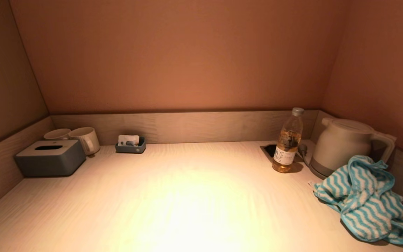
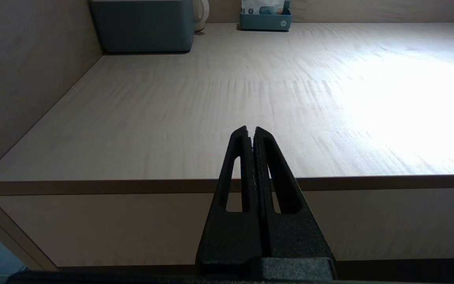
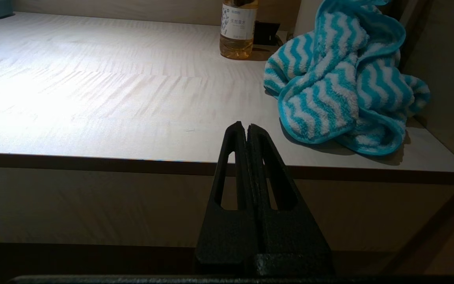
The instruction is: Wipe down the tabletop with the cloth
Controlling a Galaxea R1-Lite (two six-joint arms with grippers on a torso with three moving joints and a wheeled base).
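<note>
Two grippers, left [image 2: 250,130] and right [image 3: 242,126], clenched empty above tabletop [image 1: 187,196] height; cloth [image 1: 362,199] crumpled lower right; brown alcove walls [image 1: 187,52].

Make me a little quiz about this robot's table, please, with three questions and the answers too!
1. True or false: the cloth is spread out flat in the middle of the tabletop.
2. Which stands closest to the bottle? A) the tissue box B) the kettle C) the mugs
3. Fill in: the left gripper and the right gripper are both ____, holding nothing.

Key: 1. False, it lies bunched up at the right end, in front of the kettle. 2. B. 3. shut.
</note>
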